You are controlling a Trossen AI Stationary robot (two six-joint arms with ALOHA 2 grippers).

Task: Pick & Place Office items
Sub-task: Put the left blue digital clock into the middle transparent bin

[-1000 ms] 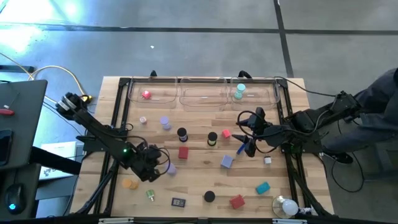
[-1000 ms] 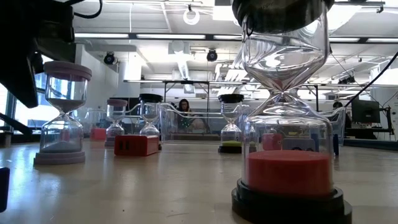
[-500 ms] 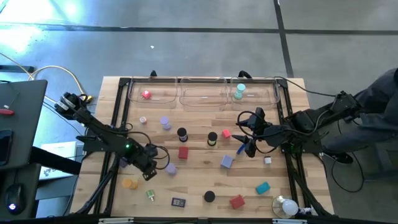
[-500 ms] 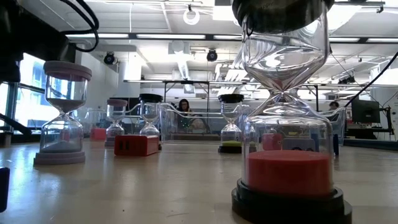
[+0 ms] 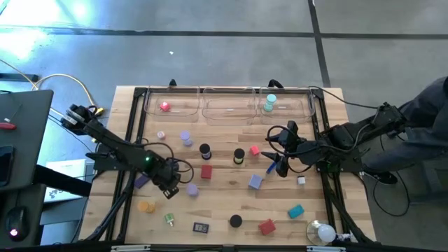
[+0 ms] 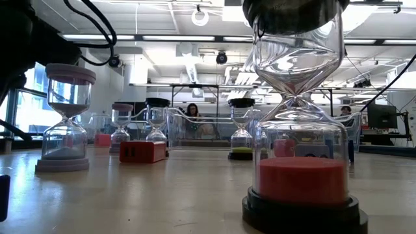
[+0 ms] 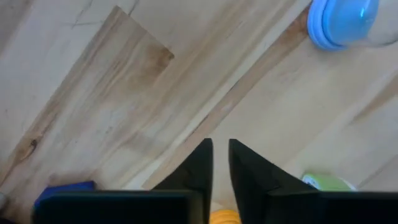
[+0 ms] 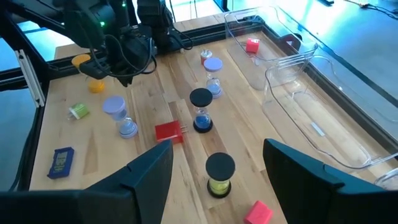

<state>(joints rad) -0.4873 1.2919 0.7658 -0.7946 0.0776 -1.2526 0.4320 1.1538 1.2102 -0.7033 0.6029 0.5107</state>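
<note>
High view: the left gripper (image 5: 169, 185) hangs over the tabletop (image 5: 224, 210), with the lavender-capped sand timer (image 5: 190, 189) just beside the jaws. The right gripper (image 5: 280, 165) waits well apart, by the blue stick (image 5: 271, 168).

Low view: I see only the left arm's dark bulk, not its jaws. A red-sand timer (image 6: 299, 175) fills the foreground.

Left wrist view: the jaws are barely parted and pinch nothing. The timer's blue end (image 7: 339, 22) sits ahead of them and off to one side. I'd spread them wider, centre over the timer's waist, then descend squarely, because a round cap can roll away.

Right wrist view: the right jaws (image 8: 217, 149) are spread wide and hold nothing.
</note>
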